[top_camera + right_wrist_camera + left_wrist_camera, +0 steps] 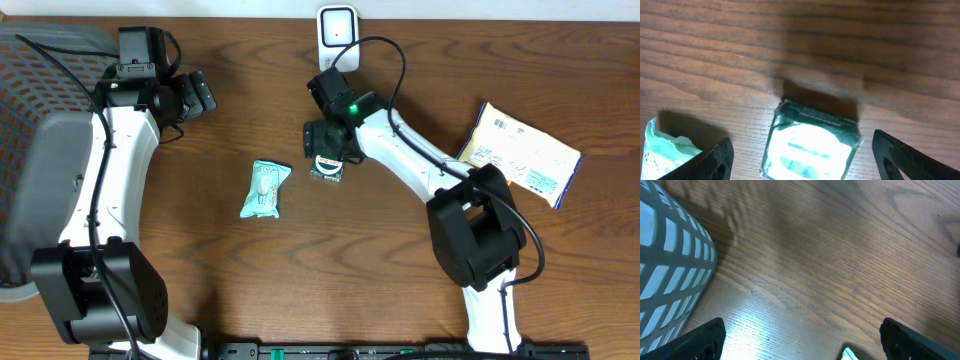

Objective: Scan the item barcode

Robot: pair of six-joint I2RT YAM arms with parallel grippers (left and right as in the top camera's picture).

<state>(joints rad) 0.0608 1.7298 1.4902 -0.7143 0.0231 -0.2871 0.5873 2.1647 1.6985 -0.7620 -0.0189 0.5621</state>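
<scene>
The right gripper [807, 159] has its jaws open with the small box [810, 137] lying ungripped between them, while the left gripper [807, 342] has its jaws open above the table [830, 255], the basket [670, 265] lying outside one jaw.

Basket [45, 62]: grey mesh, stood at the table's left edge;
Table [330, 275]: brown wood, grain ran left to right

No print is legible: labels on the envelope [520, 155] at three o'clock and the small box [810, 147] are blurred.
</scene>
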